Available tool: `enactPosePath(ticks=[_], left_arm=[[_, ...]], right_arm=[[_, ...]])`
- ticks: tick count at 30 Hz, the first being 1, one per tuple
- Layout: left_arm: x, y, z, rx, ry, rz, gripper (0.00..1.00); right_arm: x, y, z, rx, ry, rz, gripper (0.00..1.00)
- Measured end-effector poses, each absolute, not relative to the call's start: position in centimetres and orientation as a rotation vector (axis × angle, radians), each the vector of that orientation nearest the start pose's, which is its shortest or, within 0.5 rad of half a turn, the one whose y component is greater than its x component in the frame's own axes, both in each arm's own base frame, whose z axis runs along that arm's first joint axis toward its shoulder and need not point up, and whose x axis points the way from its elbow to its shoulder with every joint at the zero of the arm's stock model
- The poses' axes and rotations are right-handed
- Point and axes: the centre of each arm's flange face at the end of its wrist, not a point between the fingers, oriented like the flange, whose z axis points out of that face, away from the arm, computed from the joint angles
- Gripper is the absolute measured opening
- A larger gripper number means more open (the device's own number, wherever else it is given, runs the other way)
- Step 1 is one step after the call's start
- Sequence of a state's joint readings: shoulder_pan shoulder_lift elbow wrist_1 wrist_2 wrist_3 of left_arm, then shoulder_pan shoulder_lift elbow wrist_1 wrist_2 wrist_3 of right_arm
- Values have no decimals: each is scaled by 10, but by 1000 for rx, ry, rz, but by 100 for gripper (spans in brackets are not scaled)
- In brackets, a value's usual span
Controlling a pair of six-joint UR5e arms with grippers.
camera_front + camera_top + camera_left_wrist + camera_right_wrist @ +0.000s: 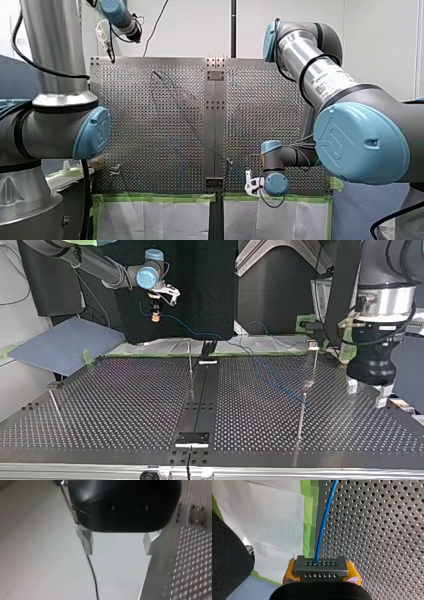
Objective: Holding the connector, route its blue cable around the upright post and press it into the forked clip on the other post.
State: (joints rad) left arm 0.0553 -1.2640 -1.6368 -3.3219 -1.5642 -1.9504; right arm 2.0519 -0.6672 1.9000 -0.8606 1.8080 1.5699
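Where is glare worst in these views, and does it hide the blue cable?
Right wrist view: even light, the blue cable plain ahead of the connector. Front view: the perforated table shines, cable barely traceable. Top view: a post seems mirrored in the table.

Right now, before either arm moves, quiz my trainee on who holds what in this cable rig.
1. True or false: my left gripper is shut on the connector.
2. What sits between the pads of my right gripper? A) an upright post B) the connector C) nothing
3. Fill in: the cable leaving the connector is ____ in colour.

Key: 1 false, its fingers stand open with nothing between them; 2 B; 3 blue.
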Motion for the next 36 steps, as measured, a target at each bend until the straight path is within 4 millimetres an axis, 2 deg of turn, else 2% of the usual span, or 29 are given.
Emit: enactPosePath(ticks=[4, 7, 21, 36], left_arm=[[345, -125, 562, -258, 1527, -276, 100], [340, -131, 555, -230, 1561, -275, 100], [351, -141, 517, -168, 1757, -174, 100], [351, -143, 518, -166, 1749, -181, 100]], right_arm=[[337, -408, -73, 1710, -1232, 1099, 0], [338, -408, -73, 1711, -1232, 1099, 0], [340, -406, -73, 1718, -1229, 1100, 0], [341, -406, -72, 1718, -1228, 1102, 0]])
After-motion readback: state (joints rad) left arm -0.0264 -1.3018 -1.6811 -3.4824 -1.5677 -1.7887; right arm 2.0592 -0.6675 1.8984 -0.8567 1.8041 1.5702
